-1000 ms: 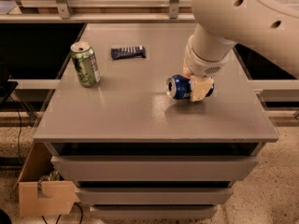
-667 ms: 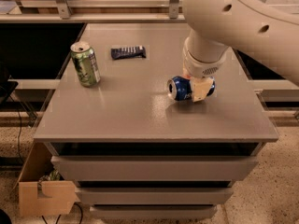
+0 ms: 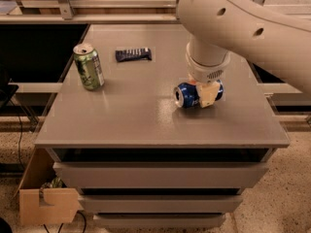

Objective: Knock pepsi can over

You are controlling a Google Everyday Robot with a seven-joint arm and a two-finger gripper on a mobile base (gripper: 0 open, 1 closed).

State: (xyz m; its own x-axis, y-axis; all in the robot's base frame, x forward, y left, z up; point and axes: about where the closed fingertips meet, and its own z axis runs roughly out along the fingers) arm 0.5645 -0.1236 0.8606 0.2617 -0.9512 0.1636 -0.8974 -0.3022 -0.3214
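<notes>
The pepsi can (image 3: 187,94), dark blue with a silver top, lies on its side on the grey table (image 3: 146,115), right of the middle, its top facing left. My gripper (image 3: 206,92) hangs from the big white arm straight over the can's right half. One beige finger (image 3: 206,95) shows in front of the can and touches it. The can's right end shows to the right of the finger.
A green can (image 3: 89,66) stands upright at the table's left. A flat dark blue wrapper (image 3: 133,55) lies behind it toward the back middle. A cardboard box (image 3: 46,205) sits on the floor at the lower left. Drawers run below the tabletop.
The arm has shifted slightly left over the lying can. The can has moved slightly toward the front; the green can and the wrapper have not moved.
</notes>
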